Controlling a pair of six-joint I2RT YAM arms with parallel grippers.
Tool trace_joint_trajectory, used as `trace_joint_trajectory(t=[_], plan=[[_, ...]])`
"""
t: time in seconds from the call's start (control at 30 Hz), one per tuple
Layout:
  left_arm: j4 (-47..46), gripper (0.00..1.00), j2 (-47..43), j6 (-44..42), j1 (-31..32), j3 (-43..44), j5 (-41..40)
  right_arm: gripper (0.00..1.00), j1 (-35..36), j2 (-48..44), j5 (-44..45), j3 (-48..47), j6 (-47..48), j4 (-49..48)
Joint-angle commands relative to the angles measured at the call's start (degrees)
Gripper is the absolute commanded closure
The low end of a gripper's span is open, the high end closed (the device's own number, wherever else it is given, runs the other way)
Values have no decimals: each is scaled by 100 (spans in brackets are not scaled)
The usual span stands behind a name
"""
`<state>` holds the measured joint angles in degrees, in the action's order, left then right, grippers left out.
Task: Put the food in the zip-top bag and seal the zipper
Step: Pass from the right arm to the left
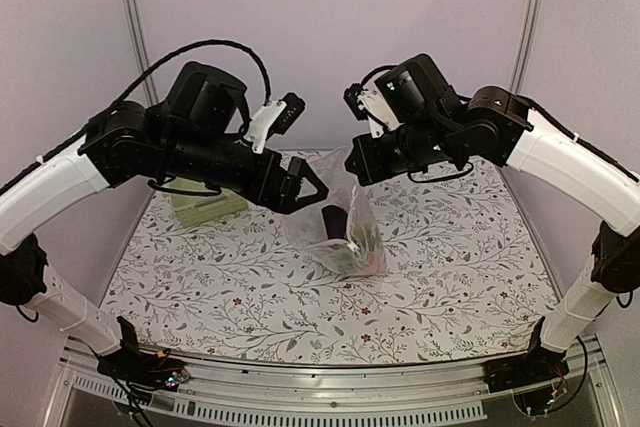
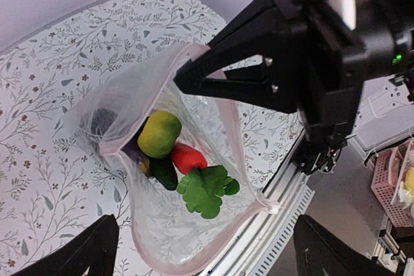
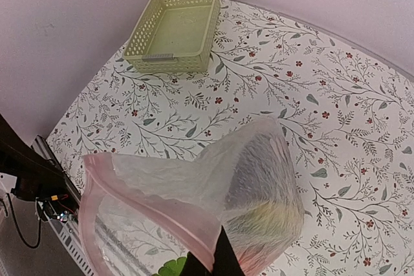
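Nearest, the left gripper (image 2: 206, 219) is standing wide open and holding nothing, its fingers (image 2: 97, 247) spreading either side of the bag's mouth from above. Just beyond it the bag (image 1: 345, 232) is hanging over the middle of the table (image 1: 200, 287), mouth up and gaping. Whether its bottom is resting on the cloth I cannot tell. The food (image 2: 187, 159) is sitting inside, heaped toward one side, with a yellow-green piece (image 2: 160, 134) riding close under the rim. The zipper (image 2: 236, 143) is running unsealed round the mouth.

The right gripper (image 3: 213, 256) is pinching the rim at a single spot, jaws closed on the film, and so carrying the whole load. That is the main risk. The film is slick, and any tug from the left side may be enough to pull it out of the pinch, dropping the bag and spilling the pieces. A second risk is the left fingers closing on only one wall of the mouth, or on bunched film, leaving the strip misaligned and half open. A third is the high piece getting caught between the two halves of the strip. Slack in the strip would also be defeating a clean press.

Farthest, the basket (image 3: 174, 27) is sitting by the back wall, showing no food, so nothing seems to be waiting there.
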<state>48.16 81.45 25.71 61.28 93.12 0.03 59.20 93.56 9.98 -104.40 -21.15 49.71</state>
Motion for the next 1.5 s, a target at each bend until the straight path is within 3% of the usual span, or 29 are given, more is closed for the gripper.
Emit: trace_joint_trajectory(t=[0.0, 0.1, 0.23, 0.43, 0.63, 0.9, 1.2, 1.47], plan=[[-472, 4, -885, -4, -313, -114, 324, 100, 24, -162, -8, -91, 38, -36], [-491, 2, -1276, -103, -674, -463, 272, 100, 23, -196, -201, -98, 124, -48], [-365, 11, -1502, -744, -1037, -757, 409, 100, 29, -327, -732, -74, 381, -42], [-676, 13, -1578, -1897, -1040, -1110, 1458, 100, 18, -611, -1768, 13, 749, -17], [-940, 21, -1428, -2475, -855, -1204, 1932, 99, 6, -716, -2873, 56, 982, 2], [-1215, 35, -1424, -2749, -416, -1577, 2468, 99, -22, -591, -3698, 117, 969, -83], [-2068, 43, -1950, -2459, -315, -2436, 2711, 99, -75, -464, -4007, 242, 878, -164], [-2187, 54, -1611, -2545, -111, -2202, 2729, 99, -73, -404, -4075, 287, 824, -199]])
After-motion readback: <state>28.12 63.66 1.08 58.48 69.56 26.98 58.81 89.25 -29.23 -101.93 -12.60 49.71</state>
